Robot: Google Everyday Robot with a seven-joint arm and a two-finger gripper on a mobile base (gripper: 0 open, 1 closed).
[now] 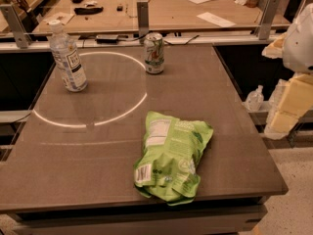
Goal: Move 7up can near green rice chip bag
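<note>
The 7up can (pixel 154 53) stands upright near the far edge of the grey table (pixel 225 116), about at its middle. The green rice chip bag (pixel 171 155) lies flat near the table's front edge, label side up, well in front of the can. My gripper (pixel 288 99) shows as white and pale yellow parts at the right edge of the view, beyond the table's right side and away from both can and bag. It holds nothing that I can see.
A clear plastic water bottle (pixel 68 58) stands at the table's far left. A wooden desk (pixel 161 9) with papers and small items lies behind a rail with metal posts. A small clear bottle (pixel 255 99) sits right of the table.
</note>
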